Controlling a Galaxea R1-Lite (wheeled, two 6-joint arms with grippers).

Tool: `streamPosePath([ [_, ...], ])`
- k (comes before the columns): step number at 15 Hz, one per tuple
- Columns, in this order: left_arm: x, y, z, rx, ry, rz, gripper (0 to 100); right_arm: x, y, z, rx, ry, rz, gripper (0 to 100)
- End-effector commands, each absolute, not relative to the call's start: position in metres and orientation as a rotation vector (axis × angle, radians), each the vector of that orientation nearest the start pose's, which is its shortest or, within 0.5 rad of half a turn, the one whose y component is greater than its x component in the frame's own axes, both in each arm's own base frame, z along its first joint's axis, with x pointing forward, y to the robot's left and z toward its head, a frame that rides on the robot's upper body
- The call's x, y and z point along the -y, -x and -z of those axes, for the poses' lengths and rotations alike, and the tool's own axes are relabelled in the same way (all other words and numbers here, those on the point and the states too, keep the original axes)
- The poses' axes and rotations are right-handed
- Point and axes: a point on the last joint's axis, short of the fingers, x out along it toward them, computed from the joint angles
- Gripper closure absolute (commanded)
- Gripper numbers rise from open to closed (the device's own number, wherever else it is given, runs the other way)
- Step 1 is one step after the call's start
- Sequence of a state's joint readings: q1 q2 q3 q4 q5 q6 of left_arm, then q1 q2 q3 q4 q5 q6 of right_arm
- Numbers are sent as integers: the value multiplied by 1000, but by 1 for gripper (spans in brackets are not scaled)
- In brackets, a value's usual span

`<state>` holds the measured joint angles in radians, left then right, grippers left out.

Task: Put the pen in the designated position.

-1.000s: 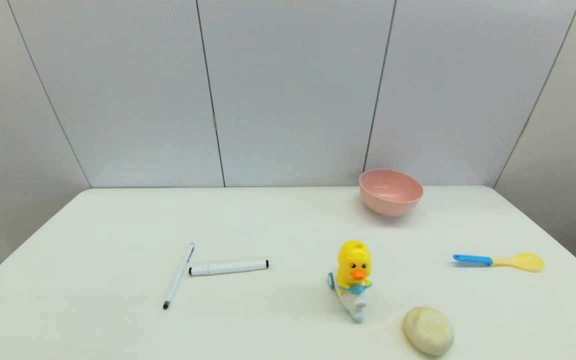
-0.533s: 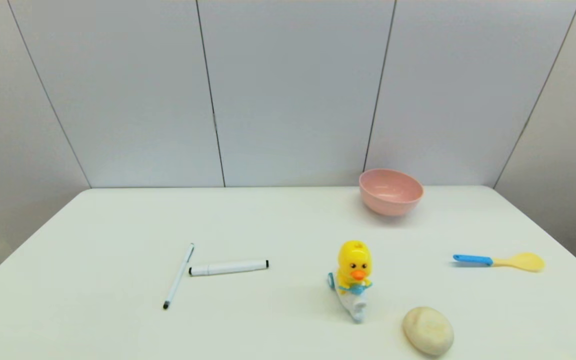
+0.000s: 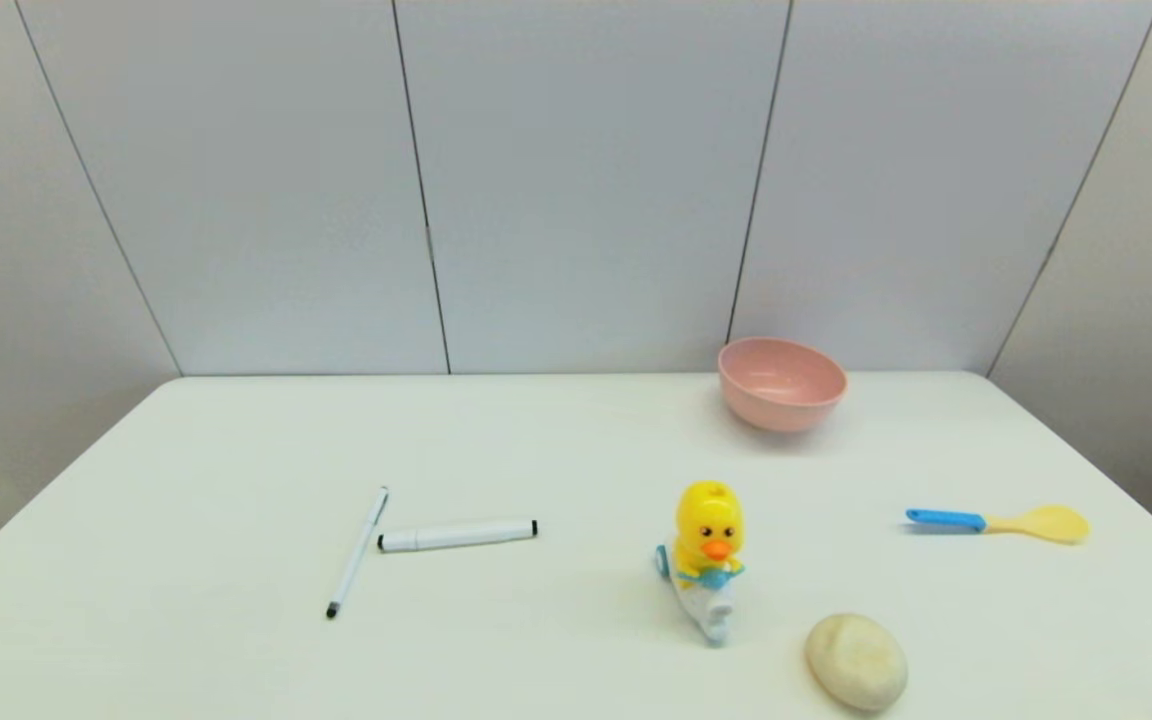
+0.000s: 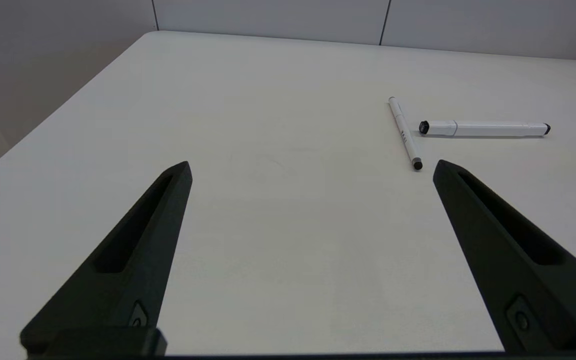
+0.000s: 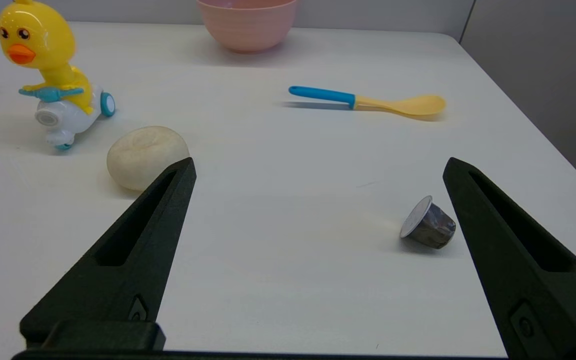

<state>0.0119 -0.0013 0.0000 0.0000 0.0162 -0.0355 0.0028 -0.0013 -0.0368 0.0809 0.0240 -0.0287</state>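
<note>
Pen [image 4: 404,133] on table just ahead of L gripper [image 4: 313,167], both grippers' fingers spread.

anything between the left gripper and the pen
Nothing: in the left wrist view only bare table lies between the open left gripper and the pen.

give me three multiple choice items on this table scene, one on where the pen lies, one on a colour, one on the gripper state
1. The pen lies
A. inside the bowl
B. beside the marker, on the table's left half
C. under the duck toy

2. The spoon's handle is
A. blue
B. red
C. black

3. The left gripper is
A. shut on the pen
B. shut on nothing
C. open above the table

Answers:
1 B: the pen lies just left of the marker.
2 A: the spoon has a blue handle and a yellow bowl.
3 C: the left gripper has its fingers spread wide, holding nothing.
</note>
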Motion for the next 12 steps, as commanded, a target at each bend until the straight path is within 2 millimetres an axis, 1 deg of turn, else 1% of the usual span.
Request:
streamPosePath([
  [1, 0, 23, -75, 2, 37, -29, 0, 0, 26, -77, -44, 27, -28, 0],
  [5, 0, 23, -75, 2, 35, -29, 0, 0, 26, -77, -45, 47, -29, 0],
  [7, 0, 23, -75, 2, 35, -29, 0, -1, 26, -77, -43, 96, -31, 0],
  [12, 0, 23, -75, 2, 35, -29, 0, 0, 26, -77, -45, 56, -29, 0],
])
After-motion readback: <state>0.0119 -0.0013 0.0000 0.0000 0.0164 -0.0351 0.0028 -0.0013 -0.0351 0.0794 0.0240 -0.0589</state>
